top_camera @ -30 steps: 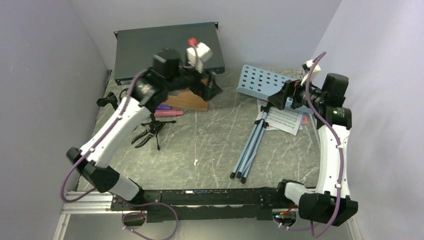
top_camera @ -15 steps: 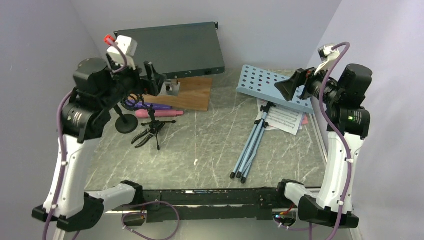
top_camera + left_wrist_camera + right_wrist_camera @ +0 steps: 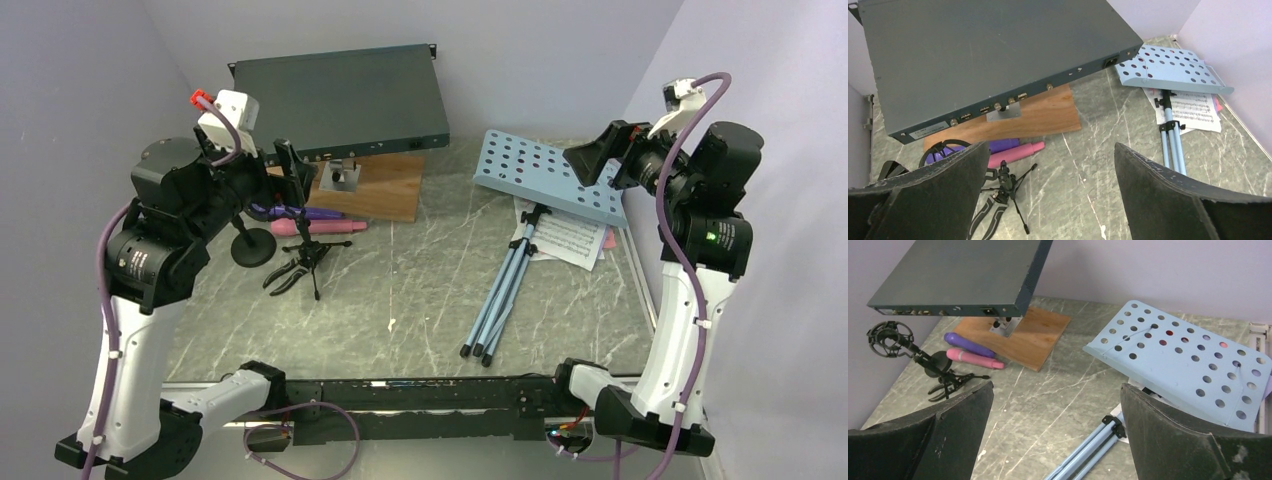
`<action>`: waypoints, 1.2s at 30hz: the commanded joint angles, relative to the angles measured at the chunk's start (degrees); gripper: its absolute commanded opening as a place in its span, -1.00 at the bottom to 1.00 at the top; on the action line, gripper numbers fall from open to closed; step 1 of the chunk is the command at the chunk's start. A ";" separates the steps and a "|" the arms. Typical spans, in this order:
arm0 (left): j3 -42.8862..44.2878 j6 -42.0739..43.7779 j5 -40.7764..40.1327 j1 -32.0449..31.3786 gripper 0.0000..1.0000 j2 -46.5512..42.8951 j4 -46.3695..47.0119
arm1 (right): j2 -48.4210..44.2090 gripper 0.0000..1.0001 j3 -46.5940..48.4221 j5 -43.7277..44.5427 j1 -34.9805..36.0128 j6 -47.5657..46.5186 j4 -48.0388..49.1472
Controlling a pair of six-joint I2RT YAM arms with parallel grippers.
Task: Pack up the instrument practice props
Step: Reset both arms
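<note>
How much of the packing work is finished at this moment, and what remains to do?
Nothing looks packed yet. Nothing is in hand: the left gripper and right gripper are open and empty. Remaining: the purple microphone, pink microphone, round-base holder, tripod holder, the blue music tripod and the music sheets all lie on the table.

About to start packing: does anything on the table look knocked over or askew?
The light-blue music tripod lies flat on the table with legs folded, its perforated tray tilted over the music sheets. The dark green rack box looks propped, near edge raised above the wooden board. Nothing seems spilled or broken.
</note>
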 commanded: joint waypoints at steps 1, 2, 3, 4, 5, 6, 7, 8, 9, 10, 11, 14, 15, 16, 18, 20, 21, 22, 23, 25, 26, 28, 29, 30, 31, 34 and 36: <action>-0.96 0.16 0.67 0.28 0.99 -1.36 0.66 | -0.13 1.00 2.55 -1.03 -1.87 -0.69 0.08; -1.49 -0.14 1.25 0.28 0.99 -1.54 1.07 | -0.23 1.00 2.42 -1.80 -2.17 -1.16 0.08; -2.17 -0.44 1.77 0.28 0.99 -1.78 1.65 | -0.31 1.00 2.28 -2.40 -2.47 -1.35 0.12; -2.75 -0.73 2.20 0.28 0.99 -1.96 2.13 | -0.45 1.00 2.02 -2.82 -2.64 -1.49 0.20; -3.50 -1.10 2.44 0.28 0.99 -2.10 2.64 | -0.54 1.00 1.66 -3.11 -2.85 -1.61 0.25; -4.07 -1.55 2.62 0.28 0.99 -2.20 3.13 | -0.63 1.00 1.40 -3.20 -3.15 -1.63 0.44; -4.59 -1.85 2.83 0.28 0.99 -2.29 3.63 | -0.75 1.00 1.24 -2.95 -3.38 -0.99 0.69; -4.99 -2.11 2.99 0.28 0.99 -2.25 4.02 | -0.72 1.00 1.14 -2.98 -3.69 -0.50 0.91; -5.18 -2.18 3.17 0.28 0.99 -2.16 4.19 | -0.70 1.00 1.05 -3.21 -3.93 -0.20 1.02; -5.21 -2.16 3.23 0.28 0.99 -1.99 4.21 | -0.75 1.00 0.91 -3.60 -4.09 0.10 1.15; -5.26 -2.18 3.26 0.28 0.99 -1.81 4.28 | -0.91 1.00 0.85 -3.98 -4.25 0.13 1.29; -5.79 -1.95 2.71 0.28 0.99 -2.07 4.70 | -1.18 1.00 0.48 -4.13 -4.57 0.41 1.52; -6.07 -1.83 2.23 0.28 0.99 -2.29 4.91 | -1.32 1.00 0.19 -4.09 -4.67 0.57 1.63; -6.55 -1.84 1.90 0.28 0.99 -2.61 5.18 | -1.47 1.00 -0.03 -4.08 -4.82 0.86 1.83; -7.34 -1.96 1.05 0.28 0.99 -3.13 5.44 | -1.73 1.00 -0.64 -3.52 -5.09 2.18 2.45; -8.19 -2.07 0.77 0.28 0.99 -3.55 5.74 | -1.74 1.00 -0.84 -3.44 -5.44 3.01 2.94; -8.69 -2.07 0.78 0.28 0.99 -3.73 5.86 | -1.70 1.00 -0.86 -4.07 -5.61 3.08 3.09; -9.06 -2.10 0.78 0.28 0.99 -3.84 6.00 | -1.66 1.00 -0.90 -4.92 -5.72 3.08 3.31; -9.27 -2.01 0.70 0.32 0.99 -3.93 6.05 | -1.58 1.00 -1.00 -5.90 -5.83 2.81 3.53; -9.79 -1.94 0.12 0.28 0.99 -4.17 6.18 | -1.48 1.00 -0.99 -6.85 -6.08 2.49 3.64; -10.18 -1.92 -0.23 0.28 0.99 -4.42 6.34 | -1.43 1.00 -1.13 -6.89 -6.18 2.51 3.76; -11.07 -1.78 -0.79 0.28 0.99 -5.03 7.18 | -1.39 1.00 -1.21 -7.02 -6.35 2.53 3.81; -11.49 -1.65 -0.96 0.29 0.99 -5.23 7.46 | -1.45 1.00 -1.31 -6.98 -6.35 2.54 3.85; -11.72 -1.68 -0.99 0.28 0.99 -5.36 7.62 | -1.43 1.00 -1.41 -6.98 -6.42 2.68 3.91; -11.87 -1.56 -1.04 0.28 0.99 -5.38 7.67 | -1.45 1.00 -1.49 -6.95 -6.48 2.74 3.94; -12.06 -1.50 -1.00 0.28 0.99 -5.34 7.71 | -1.41 1.00 -1.60 -6.81 -6.59 2.80 3.95; -12.23 -1.50 -0.93 0.28 0.99 -5.46 7.86 | -1.38 1.00 -1.60 -6.72 -6.62 2.68 3.86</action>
